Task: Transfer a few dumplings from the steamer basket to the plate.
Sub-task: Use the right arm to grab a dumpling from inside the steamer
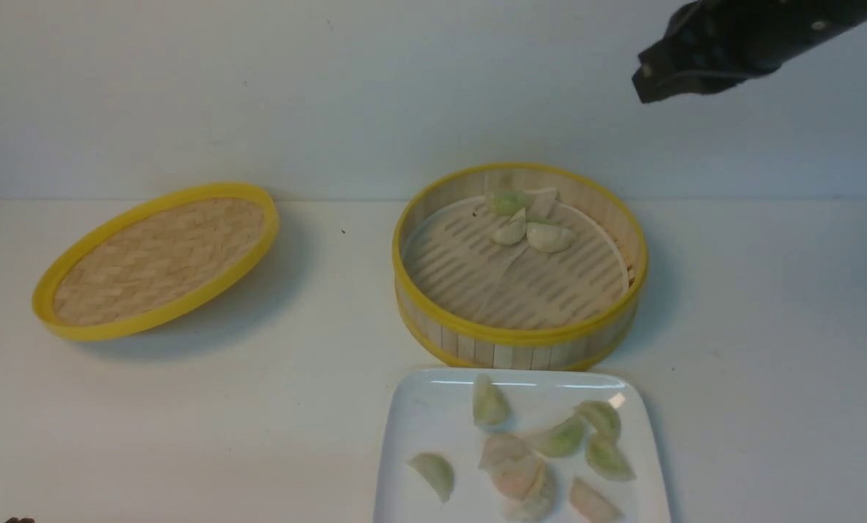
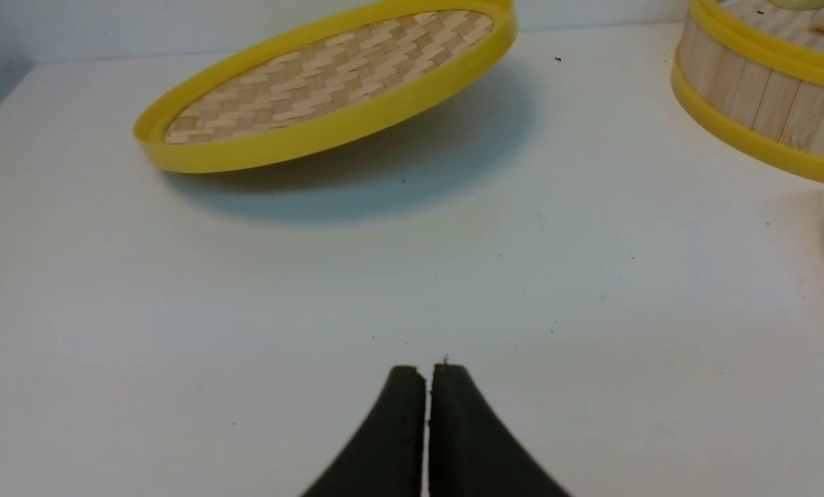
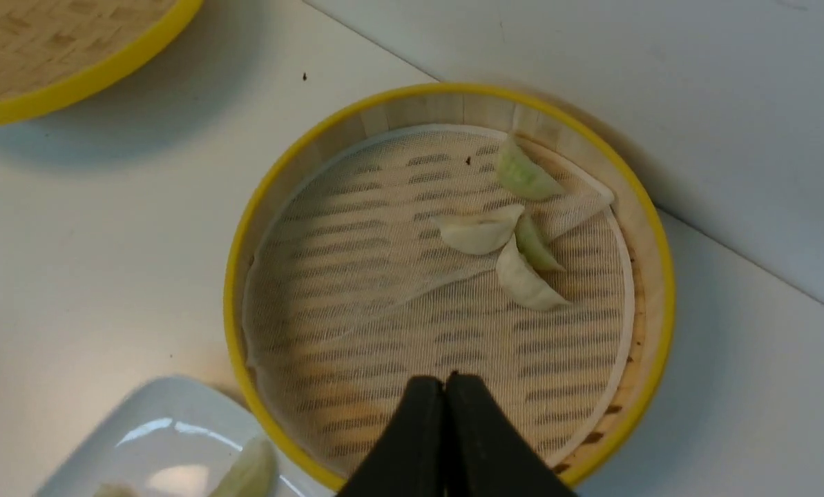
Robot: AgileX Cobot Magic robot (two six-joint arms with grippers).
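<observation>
You're at the next pick: your right tool (image 3: 445, 378) hangs closed and empty over the basket (image 3: 446, 88), so part it and descend onto 1 of the 4 dumplings (image 3: 477, 231).

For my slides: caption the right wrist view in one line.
Shut right tool hovers over the steamer basket, four dumplings lying on its liner, plate corner nearby.
</observation>
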